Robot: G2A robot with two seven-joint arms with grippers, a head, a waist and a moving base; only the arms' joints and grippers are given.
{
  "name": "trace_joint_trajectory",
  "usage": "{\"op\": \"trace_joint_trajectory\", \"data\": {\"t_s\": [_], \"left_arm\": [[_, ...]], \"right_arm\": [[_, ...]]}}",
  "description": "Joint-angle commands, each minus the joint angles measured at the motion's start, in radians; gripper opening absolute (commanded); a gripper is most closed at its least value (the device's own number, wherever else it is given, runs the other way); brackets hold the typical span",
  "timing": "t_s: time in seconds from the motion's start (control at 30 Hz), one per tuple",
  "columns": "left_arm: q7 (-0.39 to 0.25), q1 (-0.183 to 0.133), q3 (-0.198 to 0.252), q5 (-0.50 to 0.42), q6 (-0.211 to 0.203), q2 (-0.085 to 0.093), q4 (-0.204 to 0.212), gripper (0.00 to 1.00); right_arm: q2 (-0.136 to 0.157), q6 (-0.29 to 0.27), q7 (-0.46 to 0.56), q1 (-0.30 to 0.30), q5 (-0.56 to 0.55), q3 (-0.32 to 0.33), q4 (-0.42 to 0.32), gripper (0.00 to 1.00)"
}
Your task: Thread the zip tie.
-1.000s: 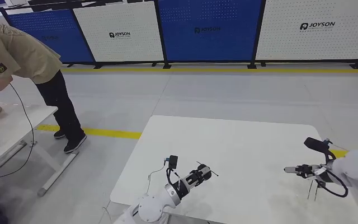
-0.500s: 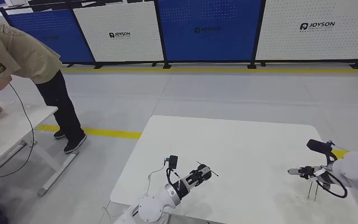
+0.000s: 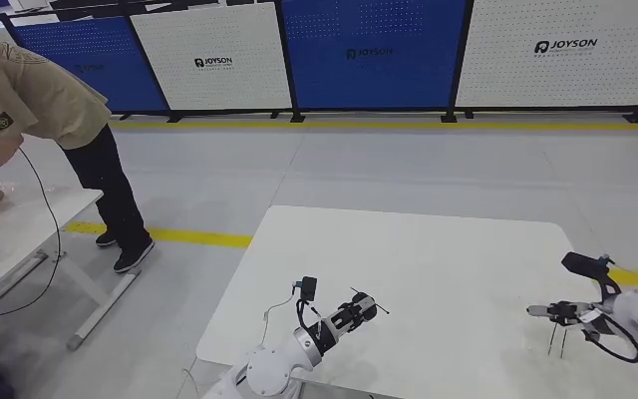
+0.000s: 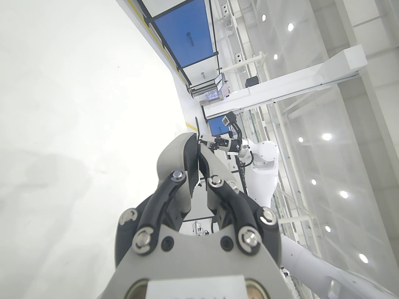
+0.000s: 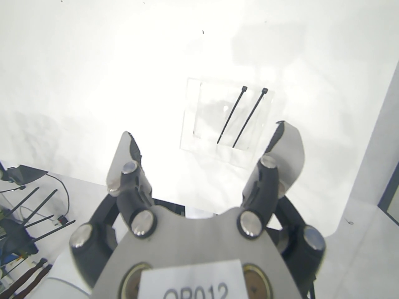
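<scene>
With the left jaws clamped on one zip tie [image 4: 196, 124] above the surface [image 4: 78, 63] and the right jaws apart over two spare ties [image 5: 231, 115] on a clear plate [image 5: 190, 110], we judge each light, springy, slippery: grip near the head.

Two thin black plastic zip ties [image 5: 231, 115] on a clear square sheet [image 5: 199, 110] ahead of the silver, black-padded right tool [image 5: 204, 129]; plain white bench [image 5: 93, 63].
</scene>
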Motion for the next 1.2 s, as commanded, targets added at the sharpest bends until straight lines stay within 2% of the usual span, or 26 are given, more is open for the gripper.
{"op": "trace_joint_trajectory", "data": {"t_s": [0.0,0.07,0.1,0.2,0.57,0.83,0.93,1.17], "left_arm": [[0.000,0.000,0.000,0.000,0.000,0.000,0.000,0.00],[0.000,0.000,0.000,0.000,0.000,0.000,0.000,0.00],[0.000,0.000,0.000,0.000,0.000,0.000,0.000,0.00],[0.000,0.000,0.000,0.000,0.000,0.000,0.000,0.00],[0.000,0.000,0.000,0.000,0.000,0.000,0.000,0.00],[0.000,0.000,0.000,0.000,0.000,0.000,0.000,0.00],[0.000,0.000,0.000,0.000,0.000,0.000,0.000,0.00],[0.000,0.000,0.000,0.000,0.000,0.000,0.000,0.00]], "right_arm": [[0.002,-0.005,0.012,-0.004,-0.005,0.006,-0.004,0.40],[0.003,-0.006,0.013,-0.005,0.001,0.004,0.003,0.42],[0.004,-0.010,0.013,-0.003,0.003,0.000,0.009,0.39],[0.007,-0.011,0.013,0.012,0.004,-0.021,0.031,0.38],[0.017,0.025,0.013,0.091,0.029,-0.136,0.095,0.33],[0.020,0.058,0.013,0.151,0.047,-0.213,0.145,0.35],[0.022,0.077,0.013,0.164,0.058,-0.231,0.160,0.32],[0.015,0.082,0.013,0.200,0.060,-0.277,0.206,0.27]]}}
